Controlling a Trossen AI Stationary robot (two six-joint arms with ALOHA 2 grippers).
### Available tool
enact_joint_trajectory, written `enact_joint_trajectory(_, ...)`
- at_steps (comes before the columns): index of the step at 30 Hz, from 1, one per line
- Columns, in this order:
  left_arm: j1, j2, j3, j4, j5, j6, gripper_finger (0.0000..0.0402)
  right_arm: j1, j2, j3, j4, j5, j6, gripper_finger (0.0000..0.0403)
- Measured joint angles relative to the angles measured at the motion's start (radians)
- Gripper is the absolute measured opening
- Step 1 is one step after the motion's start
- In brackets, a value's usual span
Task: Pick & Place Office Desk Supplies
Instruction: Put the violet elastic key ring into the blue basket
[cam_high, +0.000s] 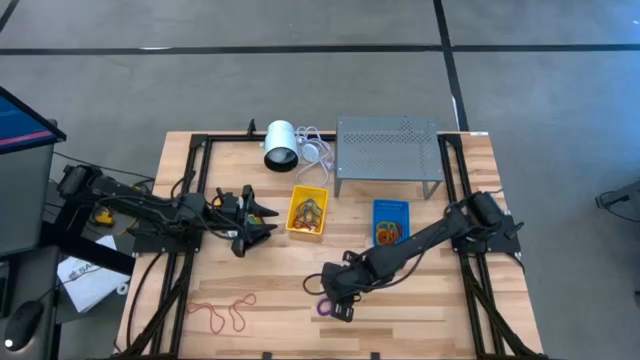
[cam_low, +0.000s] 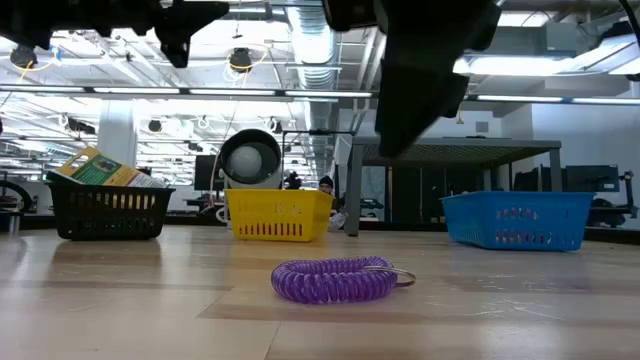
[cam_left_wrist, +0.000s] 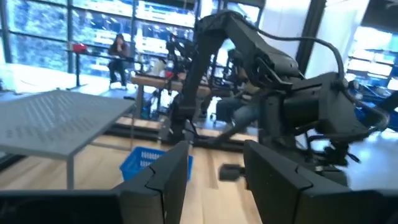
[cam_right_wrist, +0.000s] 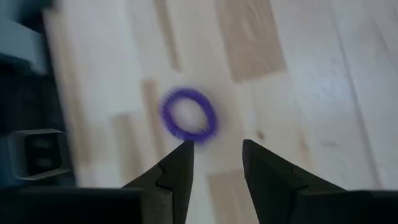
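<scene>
At the near edge of the pale wooden bench (cam_high: 420, 310), a purple coiled plastic loop (cam_low: 335, 280) is lying flat on the wood. The right claw (cam_right_wrist: 216, 163) is hanging above it, its fingers standing a narrow gap apart and gripping nothing; the loop is sitting just ahead of the fingertips, not between them. Off toward the left arm's side, a tangle of thin red rubber bands (cam_high: 222, 311) is resting on the bench. Farther back, the left claw (cam_high: 262, 222) is hovering above the bench beside a small yellow slotted plastic bin (cam_high: 307, 212), its fingers parted and empty. A small blue slotted bin (cam_high: 390, 221) is sitting beside the right arm, and a small black bin (cam_low: 108, 211) is standing farther left in the low view.
</scene>
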Motion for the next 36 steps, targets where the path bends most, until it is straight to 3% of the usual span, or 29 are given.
enact_joint_trajectory(12,0.001,-0.027,-0.001,-0.095,0.014,0.0,0.0152,0.0,0.196,0.207,-0.143,-0.041,-0.031,0.0132)
enact_joint_trajectory(36,-0.003,-0.057,-0.002,-0.14,0.02,0.0,0.0152,-0.017,0.263,0.215,-0.115,-0.011,-0.036,0.0132)
